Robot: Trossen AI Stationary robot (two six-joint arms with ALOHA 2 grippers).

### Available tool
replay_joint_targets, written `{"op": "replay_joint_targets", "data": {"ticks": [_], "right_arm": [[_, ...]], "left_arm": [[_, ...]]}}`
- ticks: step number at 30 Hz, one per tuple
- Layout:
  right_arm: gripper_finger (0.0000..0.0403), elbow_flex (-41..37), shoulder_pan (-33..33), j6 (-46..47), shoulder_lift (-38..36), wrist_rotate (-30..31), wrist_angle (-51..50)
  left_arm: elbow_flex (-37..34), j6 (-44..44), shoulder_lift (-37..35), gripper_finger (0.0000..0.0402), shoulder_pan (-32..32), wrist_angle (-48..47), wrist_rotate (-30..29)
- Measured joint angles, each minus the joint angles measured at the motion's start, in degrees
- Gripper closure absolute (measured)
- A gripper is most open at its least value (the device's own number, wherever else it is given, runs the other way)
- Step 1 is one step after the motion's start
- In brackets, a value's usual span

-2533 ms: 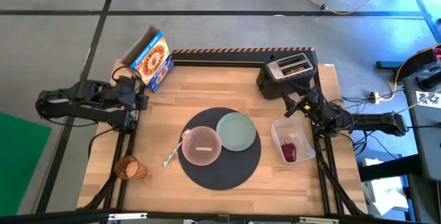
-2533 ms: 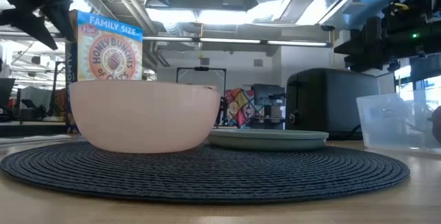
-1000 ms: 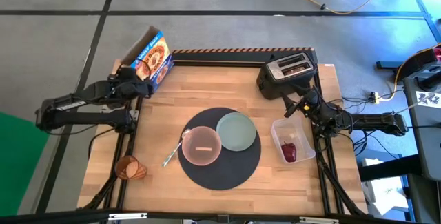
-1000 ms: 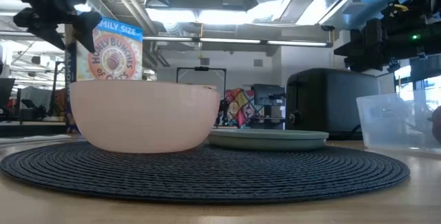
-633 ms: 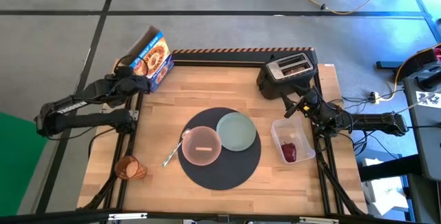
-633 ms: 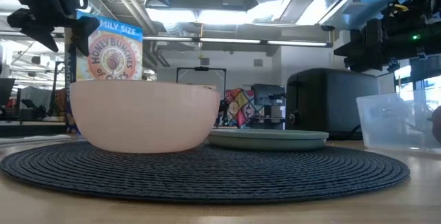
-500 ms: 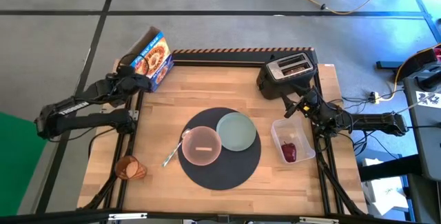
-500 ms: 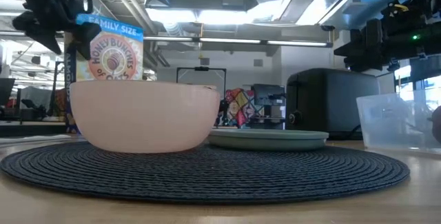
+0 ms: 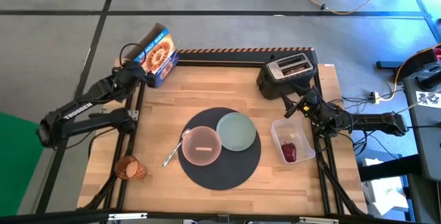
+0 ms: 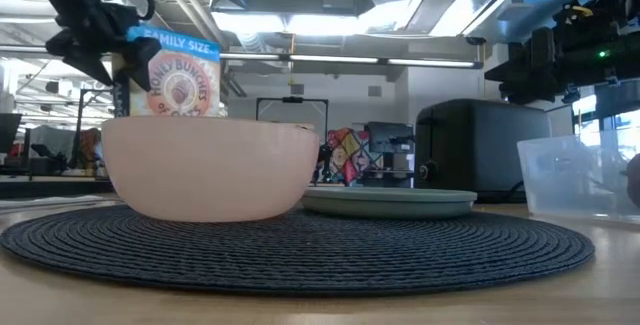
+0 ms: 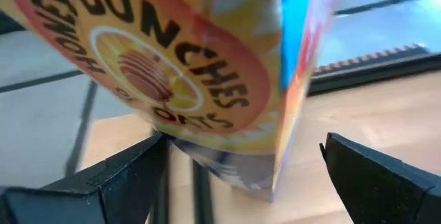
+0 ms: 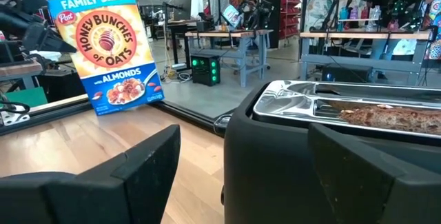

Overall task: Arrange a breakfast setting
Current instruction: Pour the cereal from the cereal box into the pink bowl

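The round dark-grey mat lies at the table's middle with the pink bowl and the pale-green plate on it. The metal spoon lies at the bowl's left. The amber cup is at the near left corner. The red fruit lies in the clear tub. The toast slice sits in the black toaster. My left gripper is open around the cereal box at the far left corner. My right gripper is open and empty just before the toaster. My left gripper has the cereal box's lower end between its open fingers, coming slanted down from the table's left. One finger seems to lie against the printed face; the other stands apart from the narrow side. The box is tilted; what its bottom rests on does not show.
The toaster stands at the far right corner, the clear tub at the right edge beside the mat. The black frame rail runs along the table's far edge. Bare wood lies between the mat and the far edge.
My left gripper has swung toward the far edge and a little right, onto the cereal box. The box has shifted a little toward the far right and tipped further.
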Motion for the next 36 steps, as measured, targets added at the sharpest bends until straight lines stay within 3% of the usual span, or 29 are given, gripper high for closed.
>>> {"op": "replay_joint_targets", "data": {"ticks": [6,15,22,28,36], "right_arm": [[0.0097,0.0,0.0,-0.1,0.0,0.0,0.7],[0.0097,0.0,0.0,-0.1,0.0,-0.5,1.2],[0.0097,0.0,0.0,0.0,0.0,-0.5,1.2],[0.0097,0.0,0.0,0.0,0.0,-0.8,1.5],[0.0097,0.0,0.0,0.0,0.0,-1.5,1.7]], "left_arm": [[0.0,0.1,0.0,0.0027,0.2,2.5,6.4],[0.0,-0.8,-0.1,0.0027,-0.1,2.0,7.9],[-0.3,-3.6,-0.1,0.0027,-0.1,-4.8,13.6],[3.4,-7.5,-0.9,0.0027,-0.1,-13.3,13.3],[7.0,-7.8,-3.9,0.0027,-0.1,-14.6,12.0]]}}
